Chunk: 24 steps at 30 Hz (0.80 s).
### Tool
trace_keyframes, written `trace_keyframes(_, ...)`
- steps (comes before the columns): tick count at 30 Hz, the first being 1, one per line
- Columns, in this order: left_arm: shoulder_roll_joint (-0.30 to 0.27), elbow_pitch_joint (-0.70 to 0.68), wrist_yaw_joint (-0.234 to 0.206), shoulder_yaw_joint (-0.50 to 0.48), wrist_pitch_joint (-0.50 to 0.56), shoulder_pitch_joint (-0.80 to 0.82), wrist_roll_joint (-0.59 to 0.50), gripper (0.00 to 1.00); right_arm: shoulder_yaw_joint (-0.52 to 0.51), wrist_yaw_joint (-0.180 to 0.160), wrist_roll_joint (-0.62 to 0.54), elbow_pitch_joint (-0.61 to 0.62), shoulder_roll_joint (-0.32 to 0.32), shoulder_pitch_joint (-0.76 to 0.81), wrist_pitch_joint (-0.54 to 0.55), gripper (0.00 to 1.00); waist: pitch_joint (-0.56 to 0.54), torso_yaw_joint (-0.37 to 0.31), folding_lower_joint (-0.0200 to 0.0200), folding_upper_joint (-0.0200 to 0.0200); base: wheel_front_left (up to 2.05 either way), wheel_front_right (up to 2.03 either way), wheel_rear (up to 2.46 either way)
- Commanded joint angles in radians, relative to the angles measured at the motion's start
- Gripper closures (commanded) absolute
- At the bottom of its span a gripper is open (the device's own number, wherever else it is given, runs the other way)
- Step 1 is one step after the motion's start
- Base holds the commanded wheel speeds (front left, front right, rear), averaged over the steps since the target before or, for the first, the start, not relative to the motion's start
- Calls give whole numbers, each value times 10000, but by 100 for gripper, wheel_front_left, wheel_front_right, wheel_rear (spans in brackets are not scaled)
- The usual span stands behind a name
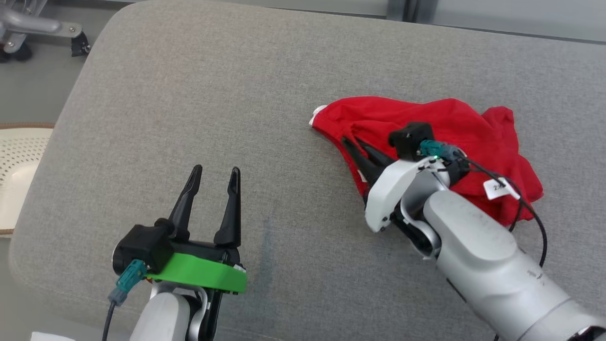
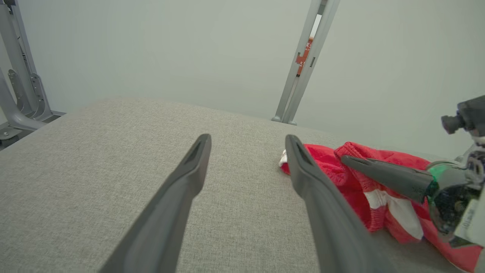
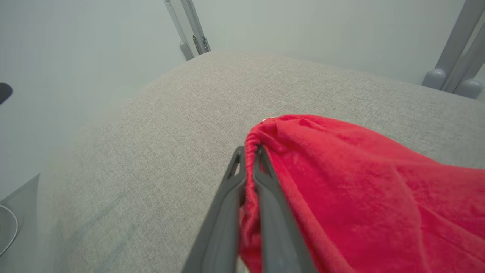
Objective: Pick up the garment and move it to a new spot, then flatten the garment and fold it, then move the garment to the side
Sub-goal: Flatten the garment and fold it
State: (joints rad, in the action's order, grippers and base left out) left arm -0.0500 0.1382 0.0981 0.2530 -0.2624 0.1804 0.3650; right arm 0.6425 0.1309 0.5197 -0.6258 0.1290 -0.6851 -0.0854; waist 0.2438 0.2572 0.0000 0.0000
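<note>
Red garment (image 1: pixel 426 123) lies crumpled at three o'clock on grey cushion (image 1: pixel 213 85). Right gripper (image 1: pixel 352 141) pinches the cloth's nine o'clock edge, jaws pressed together. Left gripper (image 1: pixel 216 169) at seven o'clock, spread, well apart from cloth.

Right of centre on the cushion (image 1: pixel 236 94), a garment (image 1: pixel 426 123); at its left edge, right gripper (image 1: pixel 351 140); lower left, left gripper (image 1: pixel 216 169).

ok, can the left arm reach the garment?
Likely yes: only bare cushion lies between the open left gripper and the garment, though the right gripper, shut on its edge, may crowd it.
</note>
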Motion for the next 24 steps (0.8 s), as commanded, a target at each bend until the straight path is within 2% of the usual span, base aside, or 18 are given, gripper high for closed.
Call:
trace_keyframes(1, -16, 19, 23, 26, -28, 232, 81, 0, 115, -7, 301, -251, 190, -299, 143, 100, 228, 268, 0, 0, 0, 0, 0)
trace_keyframes(7, -14, -25, -58, 282, -28, 438, 331, 0, 767, -7, 1055, -1580, 819, -1306, 583, 100, 542, 663, 0, 0, 0, 0, 0)
trace_keyframes(8, -12, -36, -83, 294, -28, 457, 336, 0, 923, -5, 1139, -1832, 862, -1489, 615, 55, 596, 692, 0, 0, 0, 0, 0)
trace_keyframes(9, -12, -36, -96, 297, -28, 465, 333, 0, 980, -7, 1167, -1973, 877, -1568, 592, 0, 616, 698, 0, 0, 0, 0, 0)
trace_keyframes(14, -12, 16, -137, 294, -28, 549, 306, 0, 1388, -7, 1296, -2717, 780, -1949, 134, 0, 666, 585, 0, 0, 0, 0, 0)
trace_keyframes(17, -12, 46, -128, 245, -28, 561, 184, 0, 1567, -8, 1410, -2907, 735, -2062, -252, 0, 589, 342, 0, 0, 0, 0, 0)
trace_keyframes(20, -15, 75, -90, 129, -28, 560, 116, 0, 2008, -12, 840, -3225, 852, -2262, -687, 0, 450, 21, 0, 0, 0, 0, 0)
trace_keyframes(24, -15, 113, -26, -34, -28, 507, -42, 0, 2183, -10, 1003, -3110, 561, -2147, -1031, 0, 207, -441, 0, 0, 0, 0, 0)
